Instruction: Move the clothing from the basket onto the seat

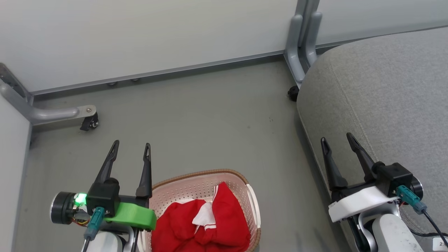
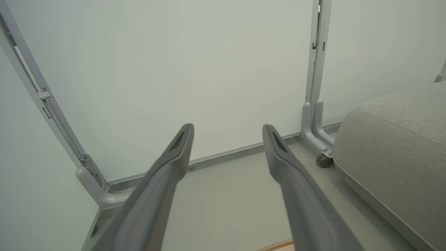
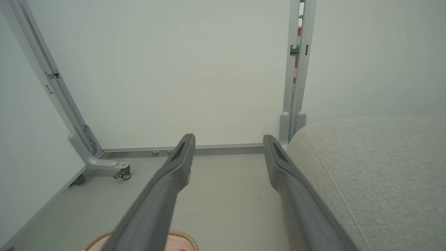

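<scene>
The red clothing point(image 1: 201, 224) lies heaped in the basket point(image 1: 210, 172) at six o'clock on the bare grey floor point(image 1: 210, 115). The grey seat point(image 1: 385, 98) sits at three o'clock. Pale partition panels point(image 1: 140, 35) on castered metal feet point(image 1: 63, 113) stand at twelve. The left gripper point(image 1: 131, 143) and right gripper point(image 1: 336, 137) are spread, holding nothing.

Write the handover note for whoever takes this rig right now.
Left end effector: open, empty, above the floor just left of the basket.
Right end effector: open, empty, at the near edge of the seat.
Red clothes: bundled in the basket, which stands on the floor left of the seat.
Done: nothing yet; no clothes on the visible part of the seat.
Left: grasp the clothes, lift them out, lay them on the seat.
</scene>
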Robot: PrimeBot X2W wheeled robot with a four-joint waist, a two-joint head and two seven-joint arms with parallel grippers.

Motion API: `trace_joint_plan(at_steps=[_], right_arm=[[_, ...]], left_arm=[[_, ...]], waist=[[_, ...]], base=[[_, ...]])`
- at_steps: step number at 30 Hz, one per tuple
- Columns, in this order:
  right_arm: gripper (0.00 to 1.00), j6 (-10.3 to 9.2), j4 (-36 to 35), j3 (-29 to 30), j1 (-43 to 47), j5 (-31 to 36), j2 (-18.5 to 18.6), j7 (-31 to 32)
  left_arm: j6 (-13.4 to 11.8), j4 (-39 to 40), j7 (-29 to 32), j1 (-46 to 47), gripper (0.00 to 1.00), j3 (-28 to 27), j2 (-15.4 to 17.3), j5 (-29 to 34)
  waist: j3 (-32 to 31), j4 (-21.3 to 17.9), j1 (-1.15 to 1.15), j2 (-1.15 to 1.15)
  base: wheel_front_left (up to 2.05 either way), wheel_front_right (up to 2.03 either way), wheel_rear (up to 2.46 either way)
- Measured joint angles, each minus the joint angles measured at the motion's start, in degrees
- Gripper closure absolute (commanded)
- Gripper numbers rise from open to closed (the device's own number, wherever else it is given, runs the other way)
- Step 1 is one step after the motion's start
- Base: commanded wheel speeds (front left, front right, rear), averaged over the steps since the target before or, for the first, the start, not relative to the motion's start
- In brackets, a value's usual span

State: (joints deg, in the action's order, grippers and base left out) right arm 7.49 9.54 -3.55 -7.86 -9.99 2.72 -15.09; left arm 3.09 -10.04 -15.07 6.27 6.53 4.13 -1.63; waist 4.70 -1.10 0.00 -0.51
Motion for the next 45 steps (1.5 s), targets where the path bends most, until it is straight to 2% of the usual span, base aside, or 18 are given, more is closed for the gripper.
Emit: trace_joint_plan(at_steps=[12, 22, 45], right_arm=[[0.00, 0.00, -1.9, 1.2, -2.1, -0.1, 0.0, 0.0], [0.00, 0.00, -4.5, 1.9, -3.5, -1.0, 0.1, 0.0], [0.00, 0.00, -10.9, 0.6, -11.1, -2.5, 0.1, 0.0]], left_arm=[[1.6, -0.6, -0.1, 3.7, 0.00, 0.7, 0.4, 0.1], [3.0, -3.8, -0.1, 8.1, 0.00, 2.8, 1.9, 0.8], [4.2, -22.6, -0.1, 19.2, 0.00, 12.1, 6.8, 0.5]], waist=[[4.2, -5.9, 0.00, 0.00], [9.6, -9.7, 0.00, 0.00], [26.5, -13.4, 0.00, 0.00]], base=[[0.00, 0.00, 0.00], [0.00, 0.00, 0.00], [0.00, 0.00, 0.00]])
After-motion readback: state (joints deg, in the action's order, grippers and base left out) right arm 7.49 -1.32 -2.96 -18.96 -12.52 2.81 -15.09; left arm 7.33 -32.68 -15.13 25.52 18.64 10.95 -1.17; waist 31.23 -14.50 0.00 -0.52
